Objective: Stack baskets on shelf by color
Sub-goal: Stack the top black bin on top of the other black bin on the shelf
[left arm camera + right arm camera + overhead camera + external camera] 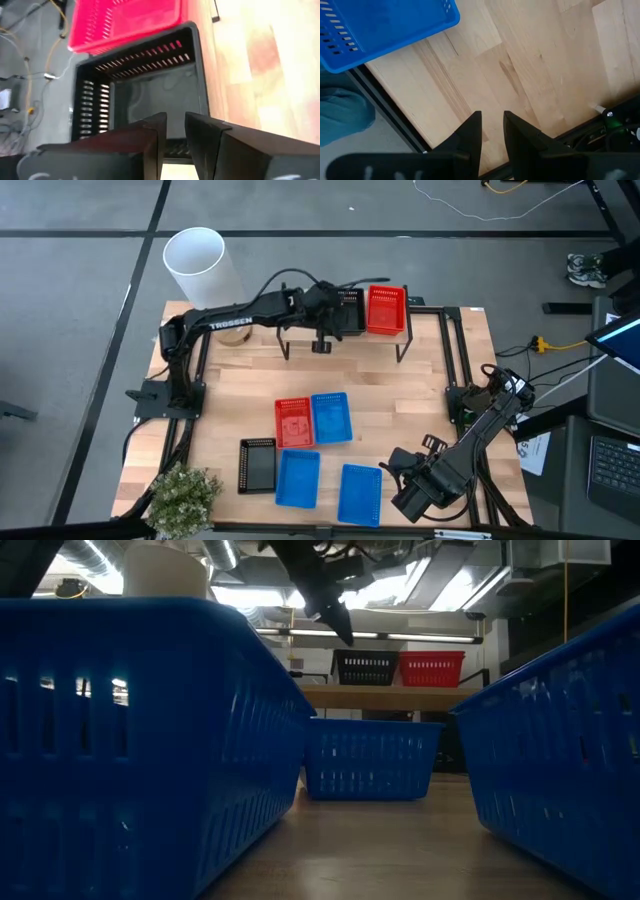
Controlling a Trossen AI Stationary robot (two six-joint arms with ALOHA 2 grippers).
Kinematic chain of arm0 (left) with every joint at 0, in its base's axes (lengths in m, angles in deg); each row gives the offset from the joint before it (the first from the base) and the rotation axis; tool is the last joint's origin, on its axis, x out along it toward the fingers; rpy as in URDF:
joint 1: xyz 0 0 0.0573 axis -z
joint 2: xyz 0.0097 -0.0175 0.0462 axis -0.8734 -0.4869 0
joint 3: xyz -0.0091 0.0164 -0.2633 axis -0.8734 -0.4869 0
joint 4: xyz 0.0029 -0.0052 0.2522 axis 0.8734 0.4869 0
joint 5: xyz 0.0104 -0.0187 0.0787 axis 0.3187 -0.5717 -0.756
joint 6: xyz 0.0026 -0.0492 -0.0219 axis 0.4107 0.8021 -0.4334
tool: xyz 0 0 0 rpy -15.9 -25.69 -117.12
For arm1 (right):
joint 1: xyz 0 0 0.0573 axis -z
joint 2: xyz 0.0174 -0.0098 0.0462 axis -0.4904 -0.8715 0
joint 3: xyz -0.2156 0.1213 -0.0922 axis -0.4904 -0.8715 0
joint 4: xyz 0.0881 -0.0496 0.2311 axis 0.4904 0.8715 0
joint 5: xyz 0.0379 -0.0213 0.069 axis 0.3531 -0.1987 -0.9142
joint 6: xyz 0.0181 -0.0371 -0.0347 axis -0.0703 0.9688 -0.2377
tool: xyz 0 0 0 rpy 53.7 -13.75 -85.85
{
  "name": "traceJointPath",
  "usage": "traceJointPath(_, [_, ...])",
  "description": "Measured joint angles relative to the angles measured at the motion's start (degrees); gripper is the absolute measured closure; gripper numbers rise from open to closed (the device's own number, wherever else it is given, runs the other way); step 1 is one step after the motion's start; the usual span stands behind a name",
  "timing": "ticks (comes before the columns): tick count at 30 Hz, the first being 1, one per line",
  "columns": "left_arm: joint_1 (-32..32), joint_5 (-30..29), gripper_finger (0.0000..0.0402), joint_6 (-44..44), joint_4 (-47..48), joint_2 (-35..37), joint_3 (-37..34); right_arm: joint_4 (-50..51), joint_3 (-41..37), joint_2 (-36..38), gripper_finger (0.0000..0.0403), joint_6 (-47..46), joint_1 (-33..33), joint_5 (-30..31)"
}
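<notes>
Baskets on shelf: a black basket (347,311) and a red basket (386,309) are sitting side by side on the shelf (415,326) at the far edge of the worktop, walls touching or nearly so, the red one toward the right end.
Baskets on worktop: a red basket (293,422) and a blue basket (331,418) are lying together at mid-worktop; a black basket (257,464) and two more blue baskets (297,478), (360,493) are waiting along the near edge.
Orientation: every basket is standing open side up; the shelf pair are running their long axes far-to-near, across the plank, and those on the worktop are lying roughly the same way, some slightly skewed.
Left gripper (172,137): hovering over the left rim of the black basket on the shelf, fingers a narrow gap apart and holding nothing.
Right gripper (492,132): waiting above bare worktop (530,65) by the near right corner, beside a blue basket, fingers a narrow gap apart and empty.
Step in hand: judged to be the placing of the black basket on the shelf, with the gripper already free of it.
Next move: likely calling for the left arm lifting clear, then a worktop basket being fetched and nested squarely into its colour-mate, or the blues starting a third pile on the shelf's bare left part.
</notes>
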Motion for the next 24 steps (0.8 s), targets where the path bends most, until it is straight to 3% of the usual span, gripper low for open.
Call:
traceJointPath(6, [0.1, -4.5, 0.0339, -0.4, 3.1, 0.1, 0.0, -0.2, 0.0, 0.0, 0.0324, 0.0, 0.0, -0.3])
traceJointPath(24, [-0.1, -8.0, 0.0339, -0.9, 2.8, 0.2, 0.0, -0.3, 0.0, 0.0, 0.0324, 0.1, 0.0, -0.5])
